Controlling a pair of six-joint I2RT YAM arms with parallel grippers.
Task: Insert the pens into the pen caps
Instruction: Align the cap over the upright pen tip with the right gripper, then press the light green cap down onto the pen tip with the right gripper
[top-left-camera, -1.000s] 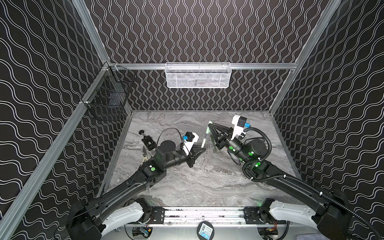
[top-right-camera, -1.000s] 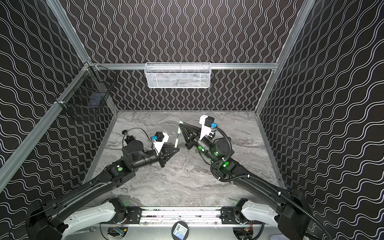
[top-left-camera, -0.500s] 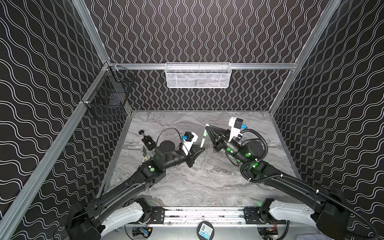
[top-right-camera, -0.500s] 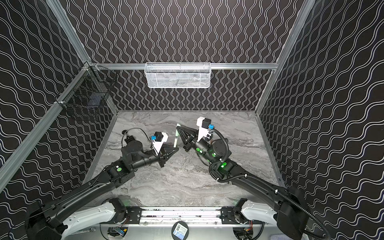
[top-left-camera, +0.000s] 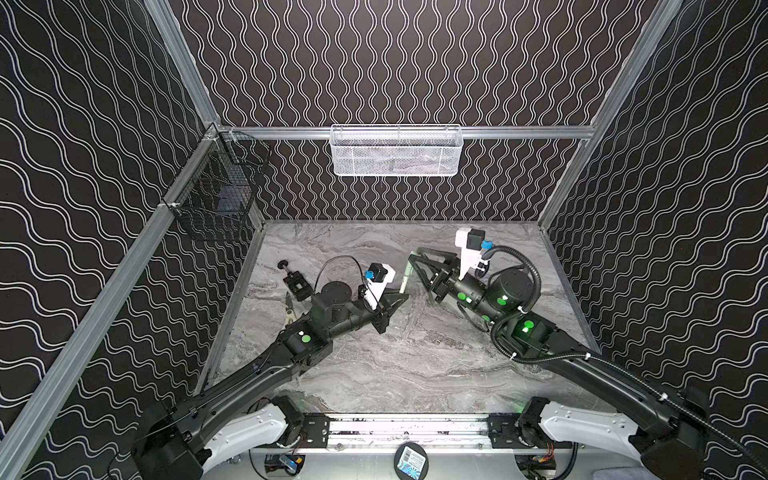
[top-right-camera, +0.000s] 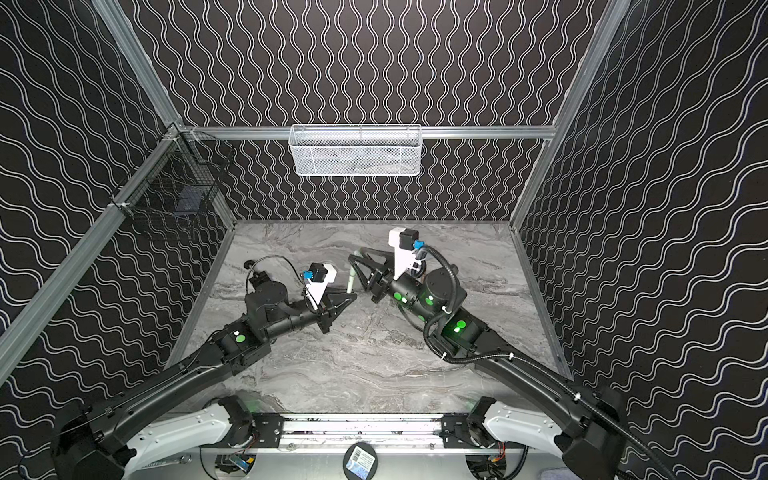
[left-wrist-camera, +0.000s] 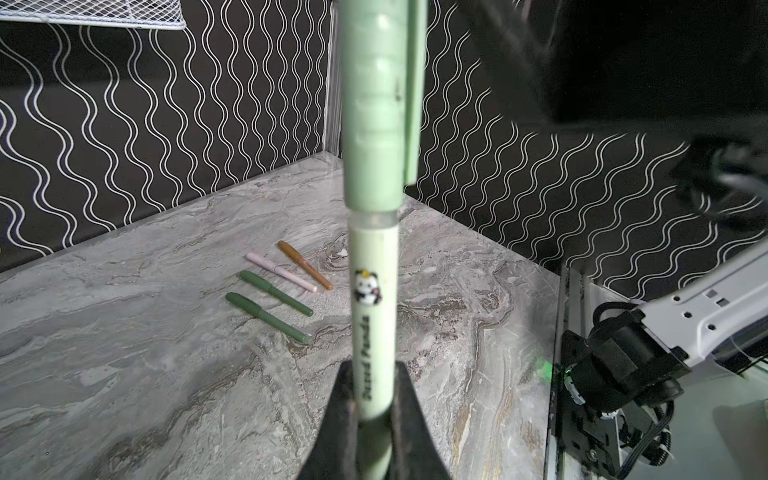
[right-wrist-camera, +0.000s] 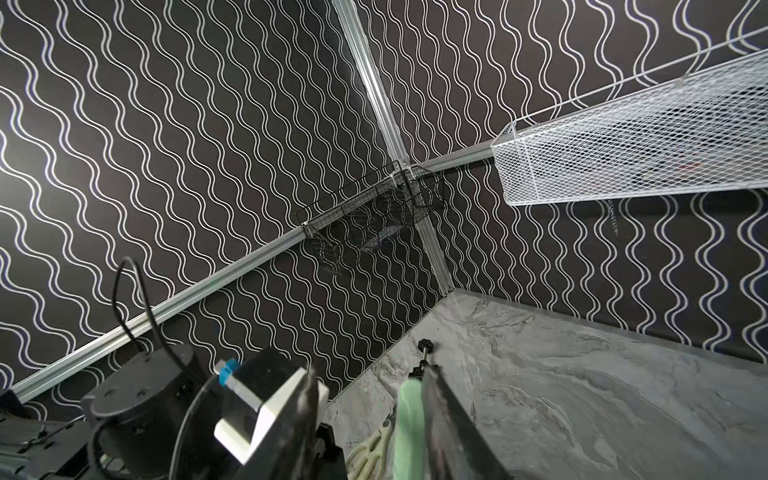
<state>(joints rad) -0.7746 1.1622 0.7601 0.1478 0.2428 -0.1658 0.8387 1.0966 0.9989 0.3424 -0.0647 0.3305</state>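
My left gripper (left-wrist-camera: 370, 370) is shut on the barrel of a pale green pen (left-wrist-camera: 374, 311) and holds it upright above the table. A pale green pen cap (left-wrist-camera: 378, 104) sits over the pen's upper end. Both top views show the pen (top-left-camera: 405, 280) (top-right-camera: 351, 282) between the left gripper (top-left-camera: 405, 296) and the right gripper (top-left-camera: 415, 259). In the right wrist view the right gripper (right-wrist-camera: 374, 424) stands open: the cap (right-wrist-camera: 409, 424) lies against one finger and the other finger is well clear of it.
Two dark green pens (left-wrist-camera: 266, 318) (left-wrist-camera: 274, 293), a pink one (left-wrist-camera: 280, 272) and a gold-brown one (left-wrist-camera: 305, 266) lie capped, side by side on the marble table. Scissors (top-left-camera: 289, 311) and a small black clamp (top-left-camera: 295, 282) lie at the left. A white mesh basket (top-left-camera: 395, 149) and a black wire basket (top-left-camera: 216, 199) hang on the walls.
The right gripper moved left toward the left gripper's pen, then its jaws opened off the cap. The left gripper stayed shut on the pen.
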